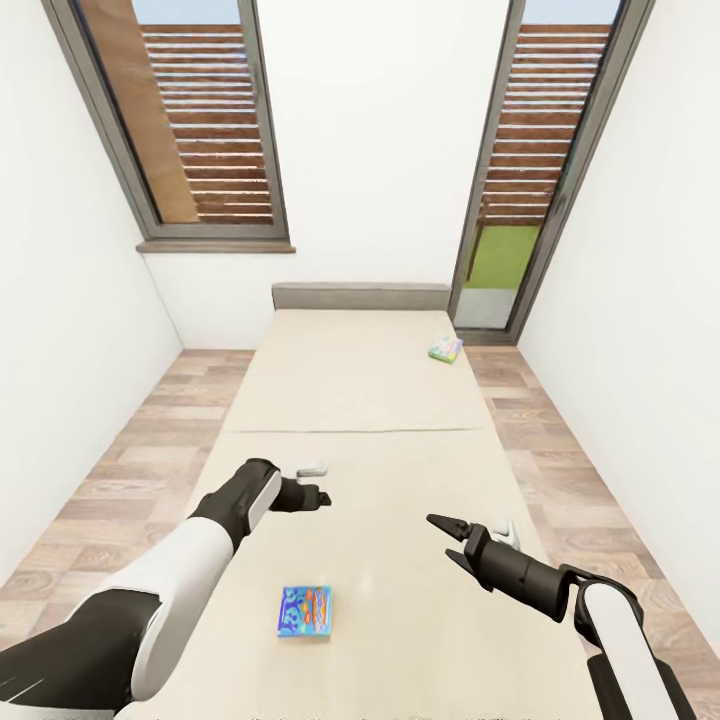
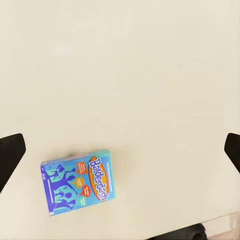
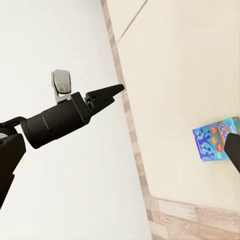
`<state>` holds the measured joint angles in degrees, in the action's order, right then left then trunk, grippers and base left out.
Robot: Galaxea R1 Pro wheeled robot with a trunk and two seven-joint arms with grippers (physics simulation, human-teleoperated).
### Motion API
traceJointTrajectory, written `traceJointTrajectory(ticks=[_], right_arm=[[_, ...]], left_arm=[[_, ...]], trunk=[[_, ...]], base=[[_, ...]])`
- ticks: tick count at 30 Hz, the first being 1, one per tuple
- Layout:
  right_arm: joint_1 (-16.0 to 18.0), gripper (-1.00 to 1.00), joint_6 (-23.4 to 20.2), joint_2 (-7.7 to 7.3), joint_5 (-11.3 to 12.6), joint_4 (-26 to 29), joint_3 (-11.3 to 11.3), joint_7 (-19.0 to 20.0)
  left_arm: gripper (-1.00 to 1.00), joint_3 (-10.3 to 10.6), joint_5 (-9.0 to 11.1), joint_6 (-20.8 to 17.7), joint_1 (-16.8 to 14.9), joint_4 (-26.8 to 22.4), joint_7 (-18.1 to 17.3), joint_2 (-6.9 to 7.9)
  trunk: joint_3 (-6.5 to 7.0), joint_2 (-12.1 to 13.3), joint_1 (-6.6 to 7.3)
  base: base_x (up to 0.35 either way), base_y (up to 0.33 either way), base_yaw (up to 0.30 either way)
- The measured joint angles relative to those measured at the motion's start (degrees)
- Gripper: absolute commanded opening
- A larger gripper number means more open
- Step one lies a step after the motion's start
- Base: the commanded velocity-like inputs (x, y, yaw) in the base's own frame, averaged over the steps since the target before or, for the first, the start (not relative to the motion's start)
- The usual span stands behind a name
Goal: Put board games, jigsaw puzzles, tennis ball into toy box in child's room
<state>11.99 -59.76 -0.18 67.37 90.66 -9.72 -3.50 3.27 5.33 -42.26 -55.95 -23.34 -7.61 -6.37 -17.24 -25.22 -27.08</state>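
Observation:
Two board games lie on the bed (image 1: 360,400). A blue board game (image 1: 305,611) with an orange logo lies flat near the foot end, between my two arms. A pale green one (image 1: 446,348) sits far off near the grey headboard (image 1: 360,296), by the right edge. My left gripper (image 1: 318,497) hovers over the mattress beyond the blue box. In the left wrist view its fingers (image 2: 10,155) are spread wide, open above the blue box (image 2: 77,186). My right gripper (image 1: 445,535) hangs open to the right of the box, whose blue face (image 3: 216,140) shows beside one finger (image 3: 234,152).
White walls close in on both sides of the bed, with narrow strips of wood-plank floor (image 1: 150,440) between. Tall grey-framed windows (image 1: 200,120) stand behind the headboard, the right one (image 1: 530,200) reaching the floor. My left arm's gripper (image 3: 107,93) crosses the right wrist view.

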Motion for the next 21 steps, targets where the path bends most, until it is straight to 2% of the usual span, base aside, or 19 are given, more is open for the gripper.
traceJointTrajectory(ticks=[10,21], right_arm=[[0.0,1.0,0.0,-0.01,-0.01,-0.09,-0.06,0.0],[0.0,1.0,0.0,0.01,-0.09,-0.43,-0.07,-0.04]], left_arm=[[1.0,-0.39,-0.06,3.77,0.0,0.27,0.28,0.09],[1.0,-0.39,0.01,4.47,0.0,0.3,0.42,0.32]], trunk=[[-0.93,0.0,0.0],[-1.95,0.0,0.0]], base=[[0.0,0.0,0.0],[0.0,0.0,0.0]])
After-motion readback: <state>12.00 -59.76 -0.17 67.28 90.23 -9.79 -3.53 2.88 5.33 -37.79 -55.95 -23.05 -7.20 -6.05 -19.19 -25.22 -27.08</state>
